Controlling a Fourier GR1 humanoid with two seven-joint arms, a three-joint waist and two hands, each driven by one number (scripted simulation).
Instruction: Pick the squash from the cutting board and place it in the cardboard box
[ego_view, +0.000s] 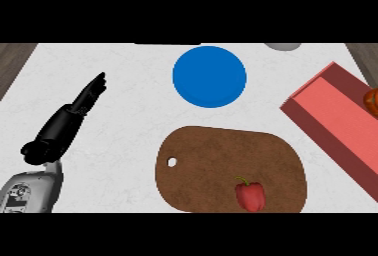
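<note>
— Lying near the right edge of the view, an orange object (371, 101) sits inside a red open-topped box (330, 116); only a sliver of it shows, so whether it is the squash cannot be told.

— And the brown cutting board (221, 160)?

— It rests on the white marbled counter (118, 125), left of and below the box, a small hole near its left edge. A red bell pepper (250, 195) with a green stem lies on its lower right part, well apart from the box.

— Anything beyond the board?

— A blue round plate (210, 76) lies on the counter above it, apart from it. A pale grey rounded object (283, 46) is cut by the top of the view.

— The hands?

— The left hand (83, 102) shows at the left, over the counter, fingers straight and together, pointing up and to the right, holding nothing, touching none of the objects. Its grey forearm (29, 192) enters at the lower left. The right hand appears nowhere.
</note>
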